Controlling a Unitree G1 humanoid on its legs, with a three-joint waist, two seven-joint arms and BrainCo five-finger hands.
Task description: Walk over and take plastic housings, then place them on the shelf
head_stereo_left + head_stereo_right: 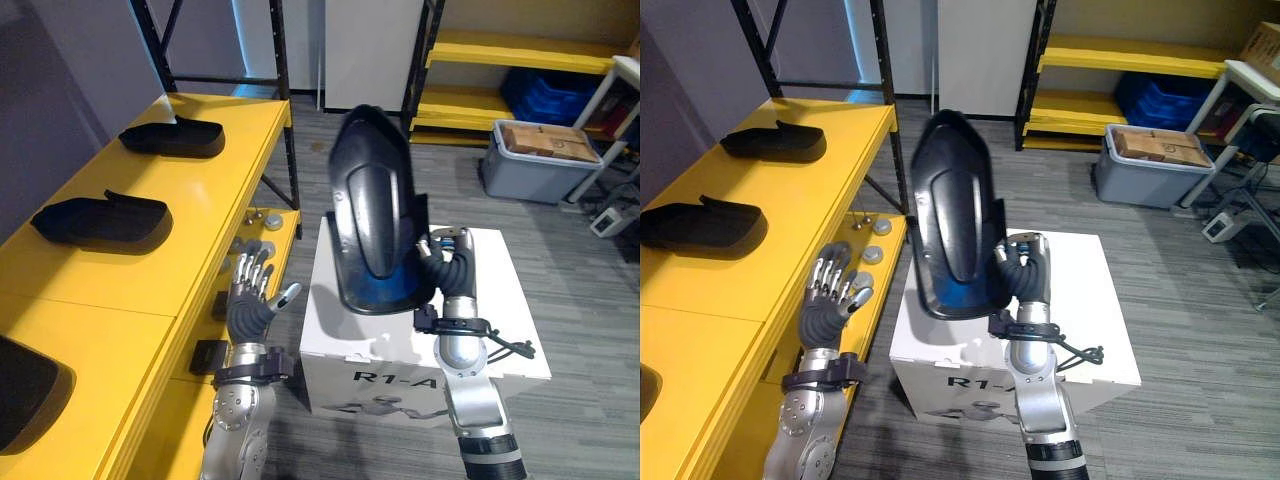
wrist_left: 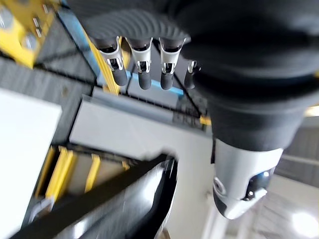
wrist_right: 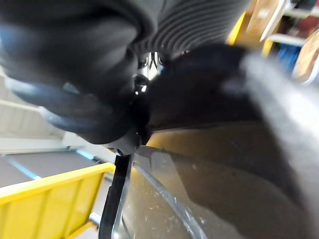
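The black housing (image 1: 372,210) stands upright in the air above the white box (image 1: 500,335), grasped near its lower edge by the right hand (image 1: 446,262). The left hand (image 1: 252,300) hangs relaxed, fingers straight, beside the shelf's (image 1: 200,215) front edge. To place it well, swing it left and lay it flat on bare yellow, clear of the shelved housings (image 1: 102,222), loosening the grasp only once it rests.

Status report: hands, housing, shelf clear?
Right hand shut on glossy black plastic housing, raised above white box. Left hand open, empty. Yellow shelf carries other black housings, gaps between.
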